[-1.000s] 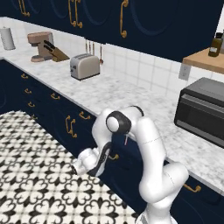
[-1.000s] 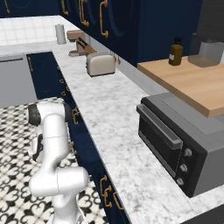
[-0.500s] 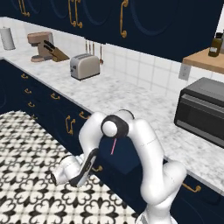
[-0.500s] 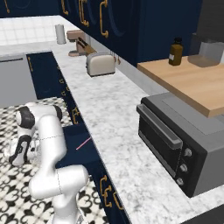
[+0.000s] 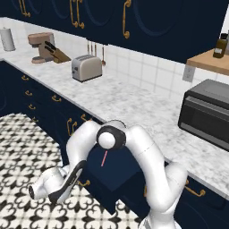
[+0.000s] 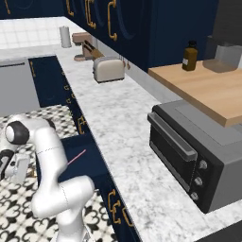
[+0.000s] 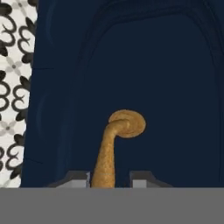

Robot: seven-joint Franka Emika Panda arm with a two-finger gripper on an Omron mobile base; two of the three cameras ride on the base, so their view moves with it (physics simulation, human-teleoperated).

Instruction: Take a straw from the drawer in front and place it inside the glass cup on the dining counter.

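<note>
The drawer stands pulled out from the navy cabinet run, its dark inside open to the ceiling, and the straw lies in it as a thin red-pink stick, slanted, close to the arm's dark-capped elbow in the left base view. From the right base view the same straw shows at about 3 o'clock from the arm's upper link, resting on the drawer floor beside the marble worktop. The gripper sits low at the drawer's front, out over the patterned floor tiles; in the hand view the brass handle rises at 12 o'clock from between the two finger tips, which stand a little apart on either side of its stem, with narrow gaps showing, so the jaws look loosened around the handle rather than clamped on it. On the worktop, the toaster stands toward 11 o'clock and the microwave toward 2 o'clock in the left base view.
</note>
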